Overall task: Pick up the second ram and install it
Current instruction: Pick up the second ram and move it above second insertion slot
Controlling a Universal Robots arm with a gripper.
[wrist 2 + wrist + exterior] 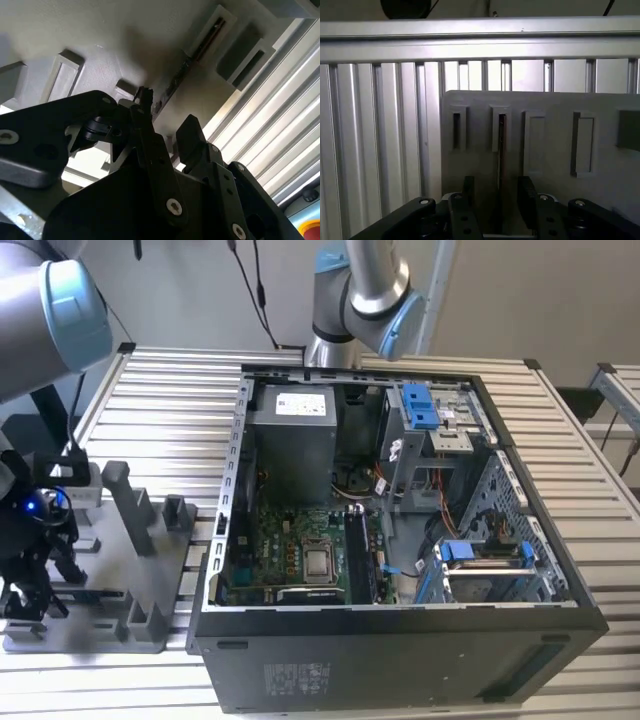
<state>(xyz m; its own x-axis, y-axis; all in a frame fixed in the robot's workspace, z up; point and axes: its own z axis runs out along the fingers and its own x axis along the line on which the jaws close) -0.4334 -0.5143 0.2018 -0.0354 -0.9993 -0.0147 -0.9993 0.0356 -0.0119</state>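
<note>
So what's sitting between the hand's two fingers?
The second ram, a thin dark strip standing in the grey fixture, as the first wrist view shows.

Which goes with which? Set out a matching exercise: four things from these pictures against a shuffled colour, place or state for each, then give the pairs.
Things:
1. second ram
2. gripper
3. motherboard
4. drive caddy

Descriptions:
A. green, lying inside the computer case
B. open, straddling a thin strip
C. blue
D. dark, standing edge-on in a slot of the grey fixture

Pairs: 1-D, 2-B, 3-A, 4-C
</note>
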